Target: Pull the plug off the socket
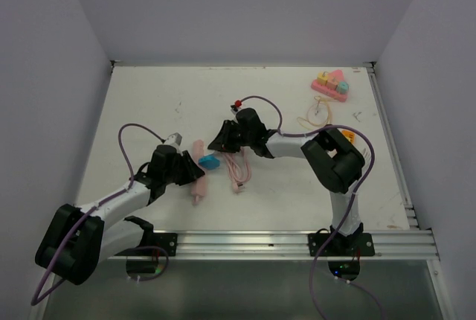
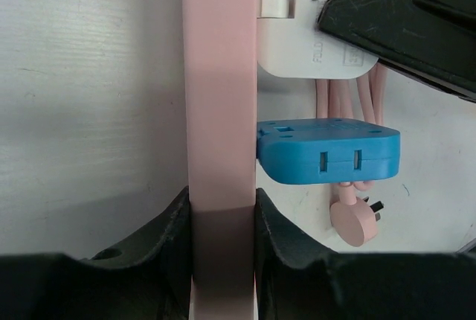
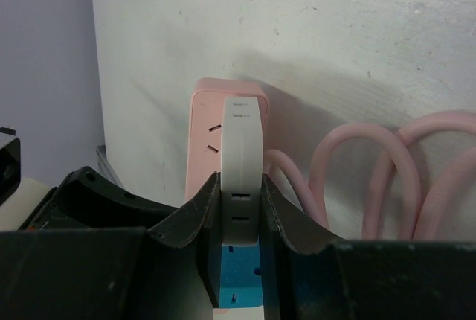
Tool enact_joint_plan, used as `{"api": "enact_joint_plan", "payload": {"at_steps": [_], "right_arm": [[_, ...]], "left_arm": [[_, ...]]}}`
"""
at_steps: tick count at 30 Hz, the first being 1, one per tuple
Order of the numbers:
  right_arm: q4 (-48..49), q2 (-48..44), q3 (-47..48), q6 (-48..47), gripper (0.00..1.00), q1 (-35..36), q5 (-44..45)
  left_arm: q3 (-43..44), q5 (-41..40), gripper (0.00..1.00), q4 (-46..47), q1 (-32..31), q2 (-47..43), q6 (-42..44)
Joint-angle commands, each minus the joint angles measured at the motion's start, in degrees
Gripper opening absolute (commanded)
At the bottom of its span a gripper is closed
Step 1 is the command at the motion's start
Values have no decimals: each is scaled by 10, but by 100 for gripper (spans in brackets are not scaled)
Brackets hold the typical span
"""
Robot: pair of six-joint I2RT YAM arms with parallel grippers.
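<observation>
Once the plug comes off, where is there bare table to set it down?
Bare table at the far left, beyond the left gripper; also near centre, between pink cable and the front rail. Crowded: the middle around the power strip, and far right by the toy blocks.

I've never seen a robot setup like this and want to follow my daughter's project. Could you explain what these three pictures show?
Two robot arms are bolted at the near edge of a white table. One picture looks down from above. The other two come from small cameras on each wrist, so each gripper's own black fingers show at the bottom. The left gripper is clamped around a pink power strip. The right gripper pinches a white plug that sits in that strip, next to a blue plug. The strip's pink cable lies bundled beside it. Some coloured toy blocks sit near the far right corner, away from both arms.
</observation>
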Motion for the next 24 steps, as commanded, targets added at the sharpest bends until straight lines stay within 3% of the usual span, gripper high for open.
{"api": "enact_joint_plan", "payload": {"at_steps": [1, 10, 24], "right_arm": [[4, -50, -17, -10, 0, 6, 0], [-16, -89, -39, -17, 0, -23, -6], [32, -160, -131, -7, 0, -87, -34]], "left_arm": [[-2, -118, 0, -75, 4, 22, -24], [16, -194, 0, -158, 4, 34, -58], [32, -226, 0, -197, 4, 53, -82]]}}
